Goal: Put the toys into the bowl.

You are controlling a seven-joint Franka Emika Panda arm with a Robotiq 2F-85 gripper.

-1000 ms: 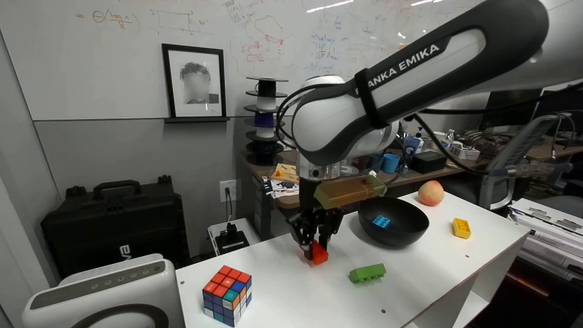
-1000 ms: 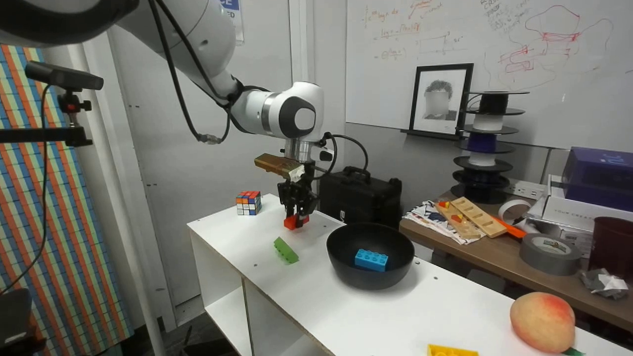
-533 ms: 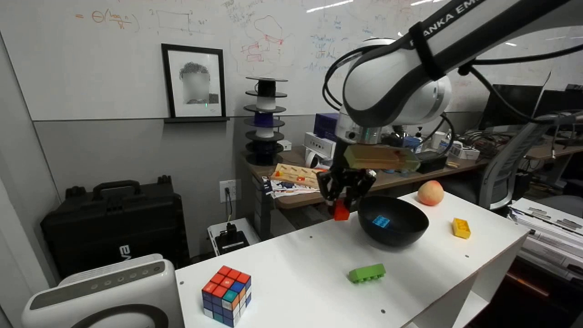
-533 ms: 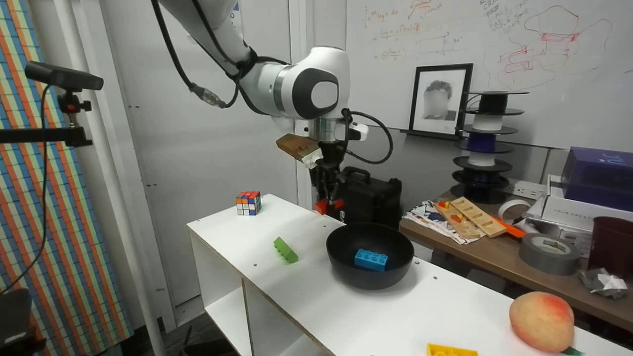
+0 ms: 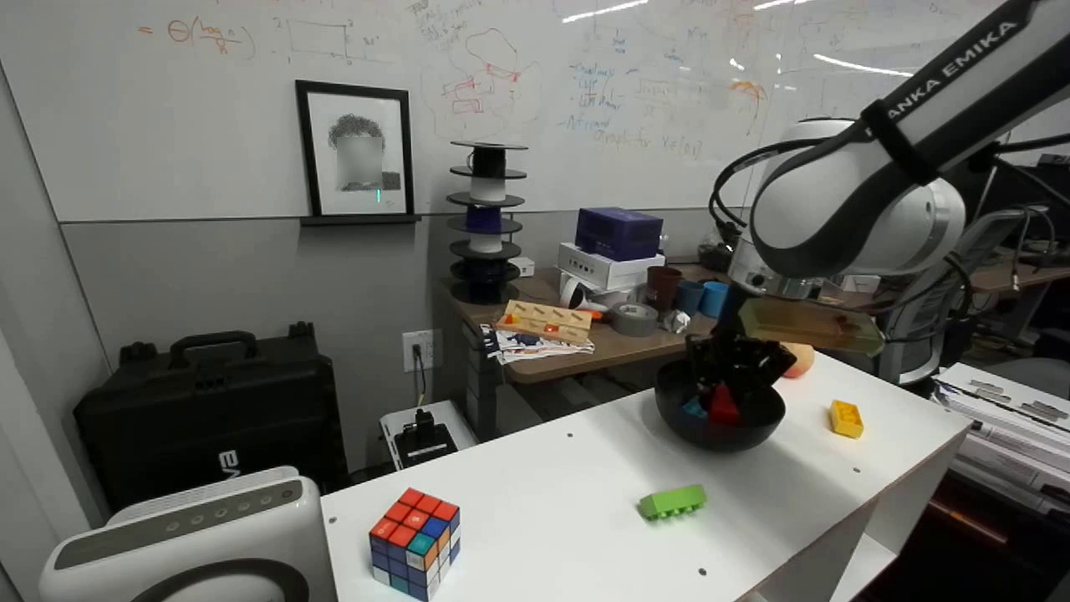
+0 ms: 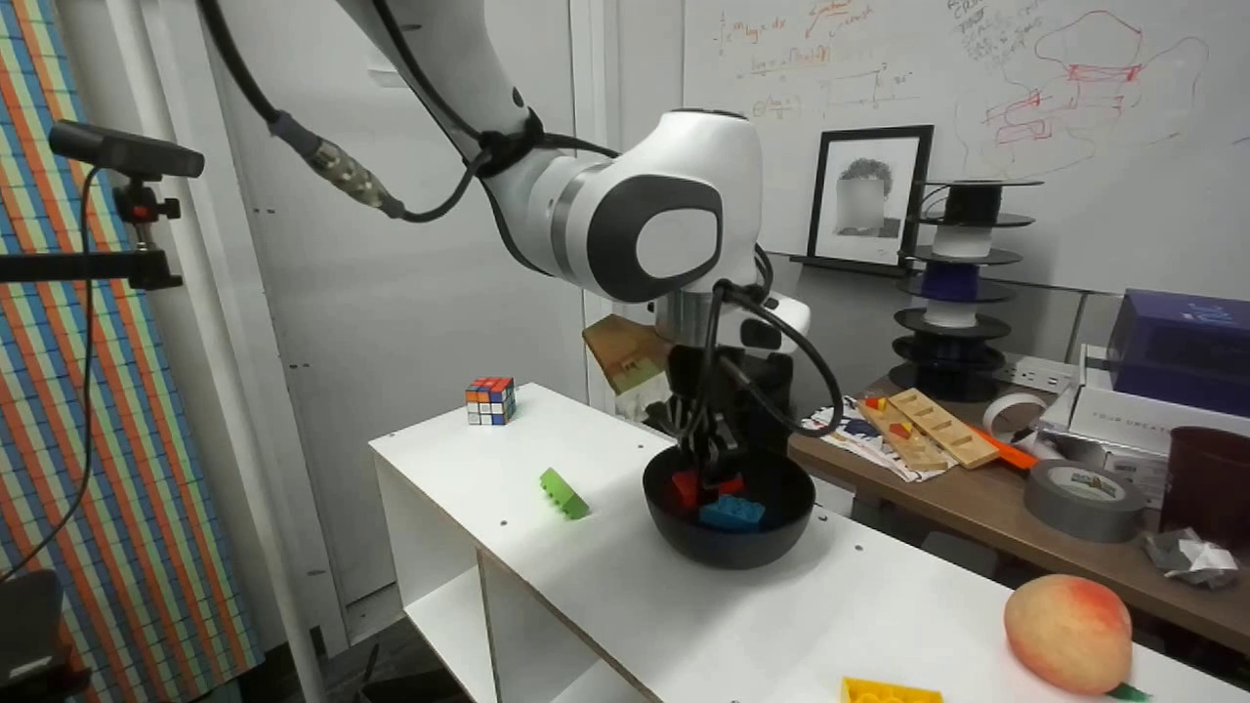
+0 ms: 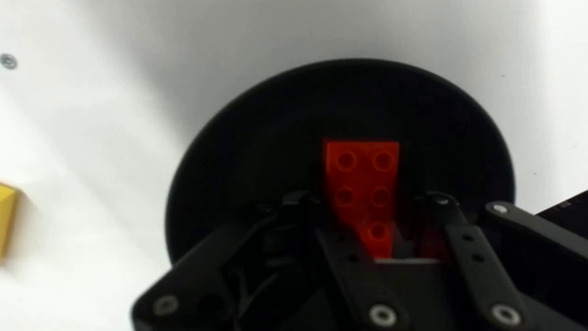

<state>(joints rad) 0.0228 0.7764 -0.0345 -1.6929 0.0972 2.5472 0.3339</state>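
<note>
White tabletop (image 5: pixel 543 518) is standing in front of a scribbled whiteboard (image 5: pixel 201 134), with a Rubik's cube (image 5: pixel 415 543) sitting toward one end. Step in hand, by my reading: placing the red block (image 7: pixel 360 177). The gripper (image 7: pixel 367 198) is holding that block by its sides, jaws standing nearly closed and parted only by it, with the tips reaching down inside the black bowl (image 6: pixel 728 554). Whether the block is touching the bowl's floor, I am not able to tell. The blue block (image 6: pixel 732 515) is lying in the bowl just beside it; contact between the two is staying unclear. The green piece (image 5: pixel 673 502) and the yellow piece (image 5: pixel 846 419) are sitting on the tabletop outside the bowl, so I am judging the job about half done once this block is released. Next move is probably calling for opening the jaws gently, without nudging the blue block, then lifting clear of the rim before turning to one of the two remaining pieces. Against half a second ago: gripper and red block are no longer hanging outside the bowl but are now reaching within it. The blue block, both loose pieces and the cube are showing no shift.
</note>
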